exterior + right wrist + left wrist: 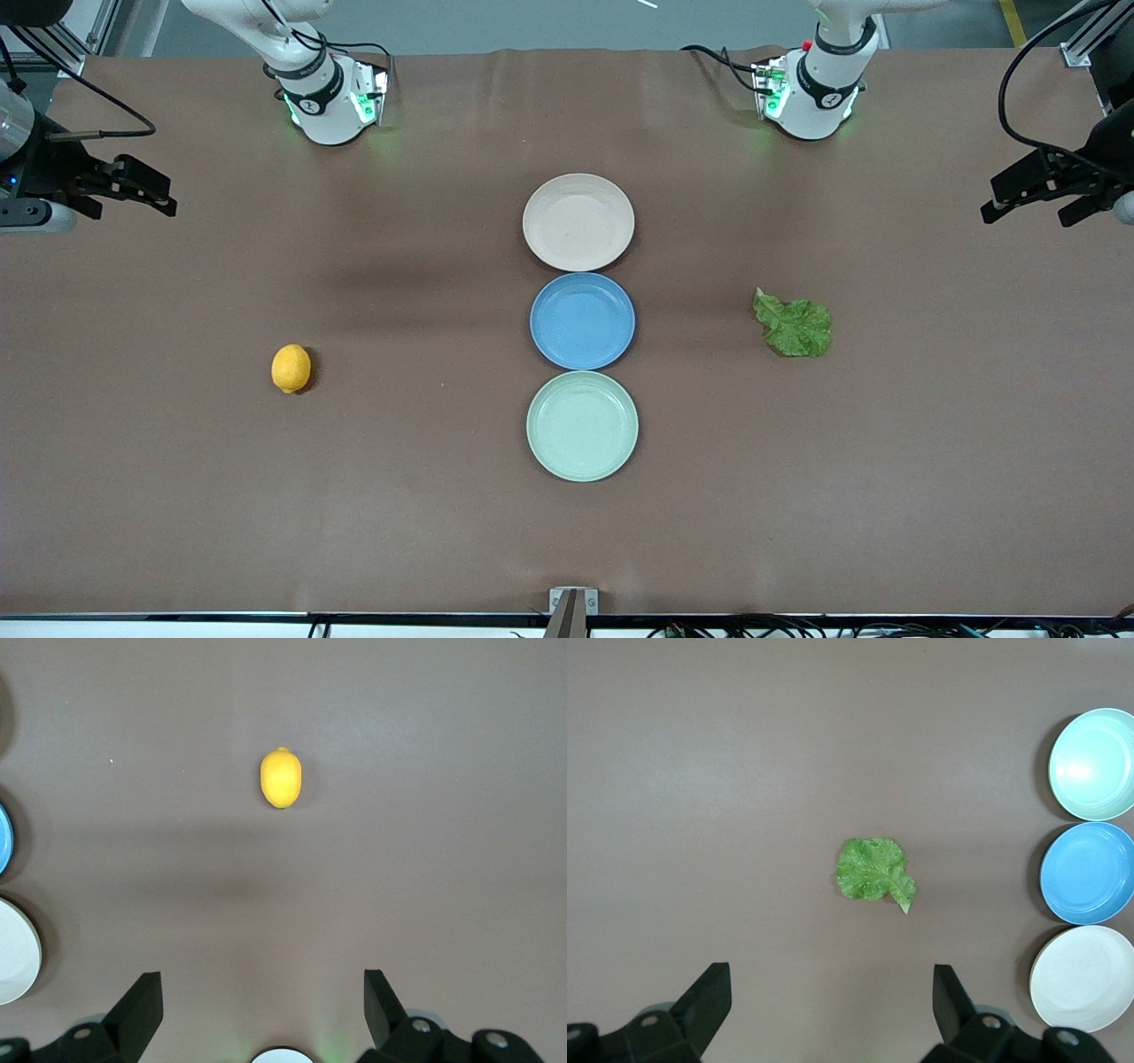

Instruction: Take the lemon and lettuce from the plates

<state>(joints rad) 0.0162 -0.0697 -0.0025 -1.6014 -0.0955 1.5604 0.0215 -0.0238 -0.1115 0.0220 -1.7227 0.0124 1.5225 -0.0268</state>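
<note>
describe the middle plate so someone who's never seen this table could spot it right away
Three round plates sit in a row down the middle of the brown table. The blue plate lies between the beige plate and the green plate. It is the only blue one, and it is empty.

left gripper [1041, 202]: cut by the front view's edge; its arm is mostly out of frame
right gripper [133, 188]: body cut by the front view's edge at the right arm's end of the counter [425, 496]
blue plate [3, 840]: only a sliver shows in the right wrist view
beige-pink plate [16, 950]: about half cropped there
mint green plate [1094, 764]: rim clipped in the left wrist view
arm bases: upper links leave the frame
</note>
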